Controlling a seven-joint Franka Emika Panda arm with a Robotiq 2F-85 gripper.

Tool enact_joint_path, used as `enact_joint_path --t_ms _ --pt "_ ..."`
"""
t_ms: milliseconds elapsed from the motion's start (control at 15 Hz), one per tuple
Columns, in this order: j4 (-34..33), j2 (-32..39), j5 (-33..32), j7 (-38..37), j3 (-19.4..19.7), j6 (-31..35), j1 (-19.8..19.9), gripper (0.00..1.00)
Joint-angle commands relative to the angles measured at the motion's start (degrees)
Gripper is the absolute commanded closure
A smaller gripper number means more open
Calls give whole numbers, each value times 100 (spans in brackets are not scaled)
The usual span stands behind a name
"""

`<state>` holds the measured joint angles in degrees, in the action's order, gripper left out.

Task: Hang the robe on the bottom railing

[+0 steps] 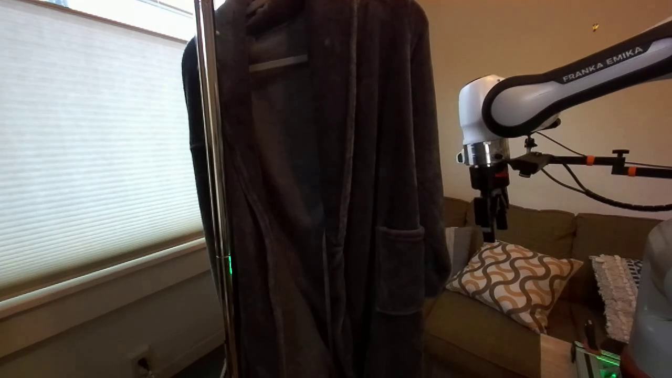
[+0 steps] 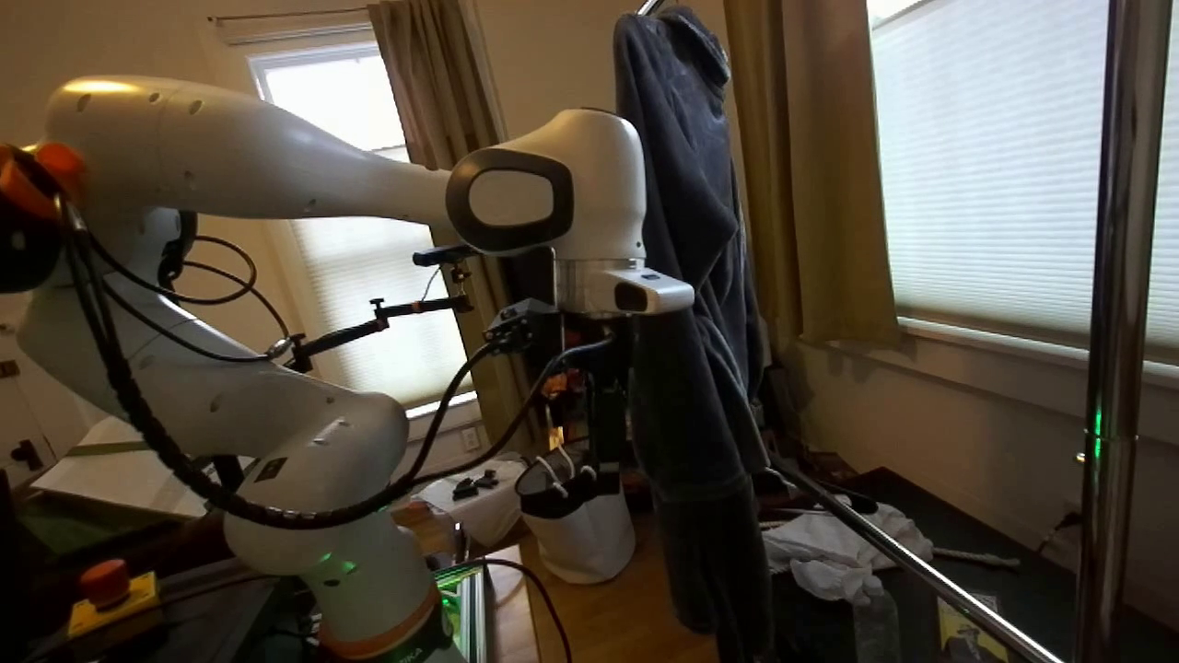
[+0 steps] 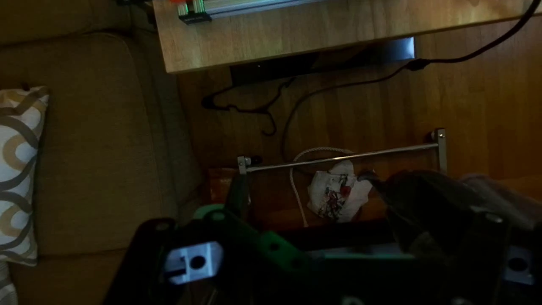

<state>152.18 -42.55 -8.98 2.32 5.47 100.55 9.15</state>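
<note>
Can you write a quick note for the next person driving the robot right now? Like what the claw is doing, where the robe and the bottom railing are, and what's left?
The claw: open, near the robe but not holding it.
The robe: hanging up high on its hanger, next to a metal pole. What holds it up is that hanger.
The bottom railing: low, close to the floor.
Done: no hanging on that railing shows.
Left: probably grab the robe near its hanger, bring it down and hook it there.
</note>
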Motion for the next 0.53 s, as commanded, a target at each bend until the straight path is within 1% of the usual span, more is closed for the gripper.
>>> enact_joint_path --t_ms 0,67,200,333,467 --pt "-211 -883 293 -2 153 -374 -51 0" --pt "-337 -1148 418 10 242 -503 -21 0" --pt "-714 -1493 570 -130 269 -747 36 0" --pt "-1108 -1725 725 -230 296 -761 43 0" --pt "-1568 -1630 754 -411 161 -846 45 0"
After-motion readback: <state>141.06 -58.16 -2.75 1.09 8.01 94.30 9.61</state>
